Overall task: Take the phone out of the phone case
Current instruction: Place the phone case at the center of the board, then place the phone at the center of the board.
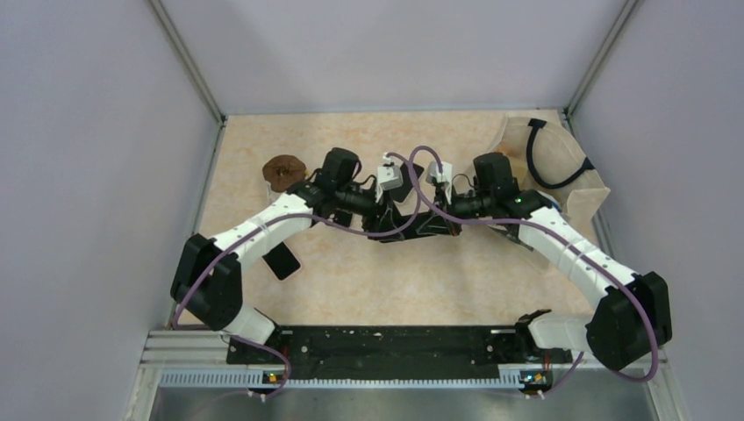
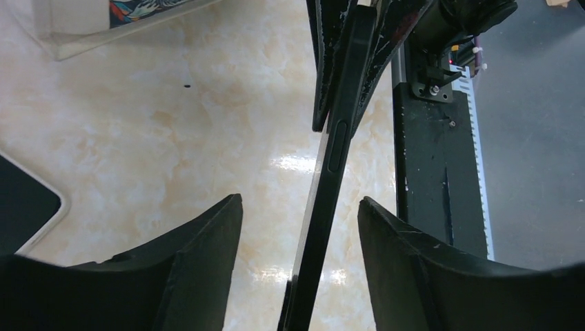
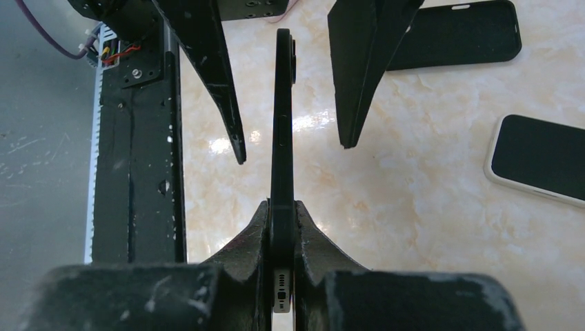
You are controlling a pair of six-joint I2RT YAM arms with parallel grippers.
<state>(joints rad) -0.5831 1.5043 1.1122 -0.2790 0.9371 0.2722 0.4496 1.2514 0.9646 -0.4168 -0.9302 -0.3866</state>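
A thin dark phone in a black case (image 3: 281,124) is held on edge above the table between both arms. My right gripper (image 3: 281,207) is shut on its near end, where the light bottom edge with the port shows between the fingers. My left gripper (image 2: 300,203) is open. Its two fingers straddle the phone's other end (image 2: 330,172) with a gap on each side, touching nothing. In the top view the grippers meet mid-table, the left (image 1: 386,215) and the right (image 1: 439,217), and the phone (image 1: 412,228) is mostly hidden beneath them.
A flat black case (image 3: 455,34) and a dark-screened phone in a white case (image 3: 538,158) lie on the table. A dark phone (image 1: 282,261) lies by the left arm. A brown object (image 1: 283,171) sits back left. A cream cloth bag with a dark handle (image 1: 553,167) stands back right.
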